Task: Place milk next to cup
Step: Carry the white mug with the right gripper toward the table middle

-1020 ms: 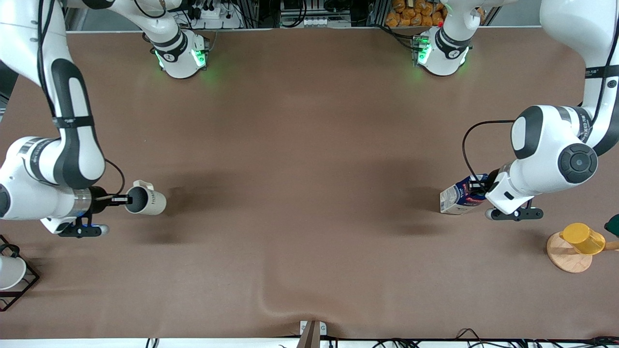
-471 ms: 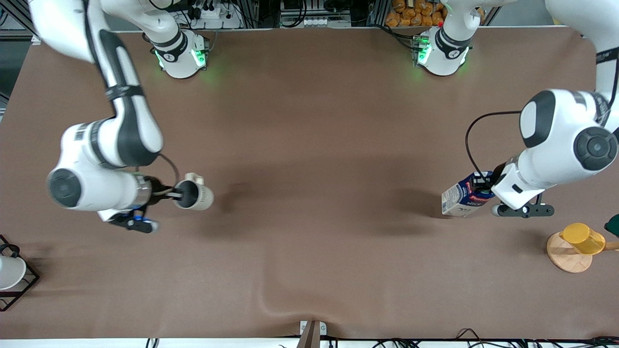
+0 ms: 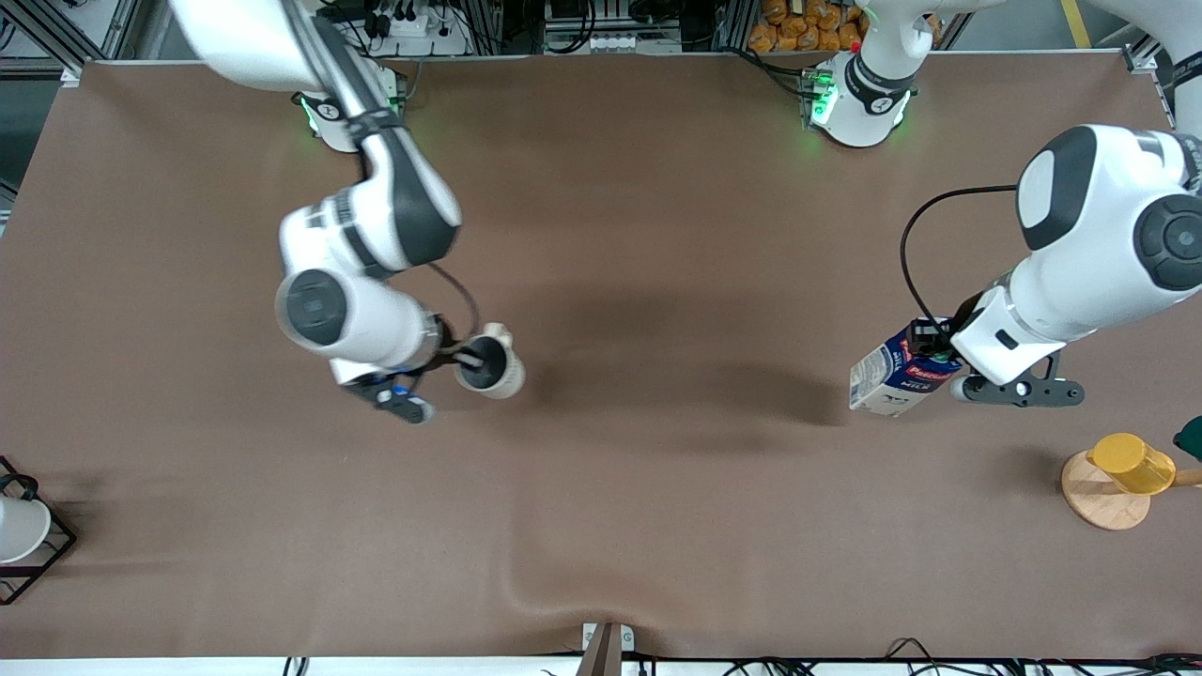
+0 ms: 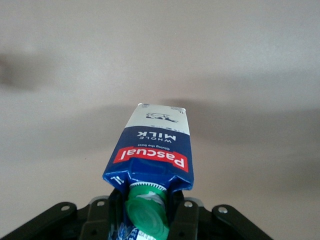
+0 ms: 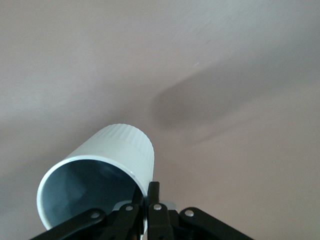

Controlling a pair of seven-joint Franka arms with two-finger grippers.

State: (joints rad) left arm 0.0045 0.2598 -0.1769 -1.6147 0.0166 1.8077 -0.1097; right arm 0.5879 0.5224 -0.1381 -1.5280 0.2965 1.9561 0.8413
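The milk [image 3: 894, 377] is a dark blue and white carton with a red label and green cap, tilted, near the left arm's end of the table. My left gripper [image 3: 937, 349] is shut on its gable top; the left wrist view shows the carton [image 4: 155, 150] with its cap [image 4: 146, 215] between my fingers [image 4: 181, 215]. The cup [image 3: 493, 367], a beige mug with grey inside, hangs tilted over the table's middle part toward the right arm's end. My right gripper [image 3: 464, 358] is shut on its rim, also seen in the right wrist view [image 5: 150, 196], cup [image 5: 100, 175].
A bright yellow cup [image 3: 1134, 462] hangs on a round-based wooden mug stand at the left arm's end. A white cup in a black wire frame [image 3: 23, 530] sits at the right arm's end. The brown cloth has a wrinkle [image 3: 535, 587] near the front edge.
My right arm has carried the cup from the right arm's end toward the table's middle. My left gripper has lifted and tilted the milk slightly, moving it little.
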